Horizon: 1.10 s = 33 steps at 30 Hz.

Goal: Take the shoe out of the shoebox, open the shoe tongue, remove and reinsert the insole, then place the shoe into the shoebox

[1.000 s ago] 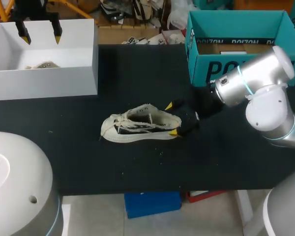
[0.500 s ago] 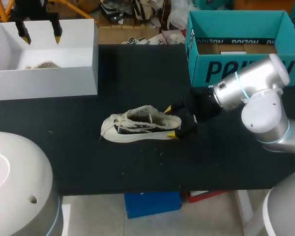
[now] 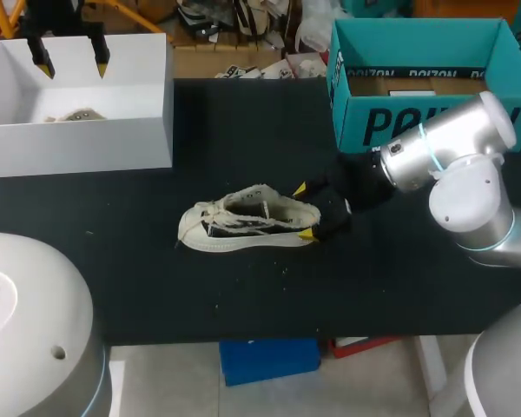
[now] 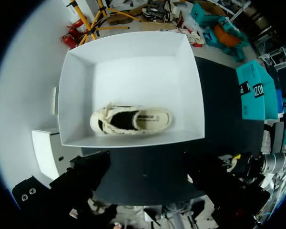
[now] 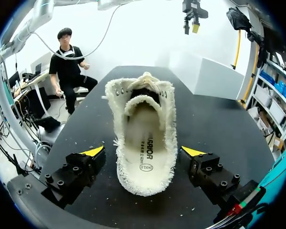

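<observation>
- The shoe (image 3: 247, 221) lies mid-bench, out of the shoebox (image 3: 78, 143); its insole (image 5: 144, 143) sits inside.
- The right gripper (image 3: 302, 211) straddles the heel, spread wide, not touching it.
- The left gripper (image 3: 69, 61) hangs wide above the shoebox.

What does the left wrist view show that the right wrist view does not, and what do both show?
Left wrist only: the inside of the white shoebox, with a second shoe lying in it. Right wrist only: the shoe on the black table, its heel between the open fingers of the right gripper, its insole showing. Both: the table and the shoebox.
</observation>
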Each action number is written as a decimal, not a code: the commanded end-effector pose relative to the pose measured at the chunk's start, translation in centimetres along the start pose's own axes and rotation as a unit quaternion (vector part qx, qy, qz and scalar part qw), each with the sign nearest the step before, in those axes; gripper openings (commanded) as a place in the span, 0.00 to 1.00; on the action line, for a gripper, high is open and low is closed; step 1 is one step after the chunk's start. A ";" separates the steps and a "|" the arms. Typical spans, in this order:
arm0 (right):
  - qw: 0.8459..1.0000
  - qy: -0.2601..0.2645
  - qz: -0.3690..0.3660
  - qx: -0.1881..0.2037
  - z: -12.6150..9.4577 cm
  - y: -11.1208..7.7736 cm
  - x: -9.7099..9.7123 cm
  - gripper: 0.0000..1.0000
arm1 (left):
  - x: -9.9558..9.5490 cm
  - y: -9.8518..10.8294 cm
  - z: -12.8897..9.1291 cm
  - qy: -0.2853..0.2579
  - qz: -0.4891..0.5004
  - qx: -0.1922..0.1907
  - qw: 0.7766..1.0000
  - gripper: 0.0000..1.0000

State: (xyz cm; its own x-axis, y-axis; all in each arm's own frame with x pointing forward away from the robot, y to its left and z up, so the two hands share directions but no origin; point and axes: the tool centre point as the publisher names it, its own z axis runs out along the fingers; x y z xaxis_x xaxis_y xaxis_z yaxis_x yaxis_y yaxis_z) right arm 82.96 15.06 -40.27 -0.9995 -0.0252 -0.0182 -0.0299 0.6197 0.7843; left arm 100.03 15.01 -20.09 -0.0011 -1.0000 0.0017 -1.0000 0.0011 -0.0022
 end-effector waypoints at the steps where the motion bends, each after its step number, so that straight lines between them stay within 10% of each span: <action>1: 1.000 -0.006 0.000 0.006 -1.2 0.3 0.3 1.00 | 0.0 0.0 0.0 0.000 0.000 -0.001 1.000 1.00; 33: 0.998 -0.026 0.031 -0.048 1.1 -1.8 -0.5 1.00 | 0.0 0.0 0.0 0.000 0.000 -0.001 1.000 1.00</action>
State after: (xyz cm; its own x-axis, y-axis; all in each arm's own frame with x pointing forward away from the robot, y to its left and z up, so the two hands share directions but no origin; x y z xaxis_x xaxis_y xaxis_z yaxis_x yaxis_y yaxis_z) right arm 83.26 14.37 -41.95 -0.9986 0.0522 0.0005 0.0288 0.5426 0.8395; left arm 100.03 15.01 -20.09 -0.0011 -1.0000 0.0017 -1.0000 0.0011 -0.0022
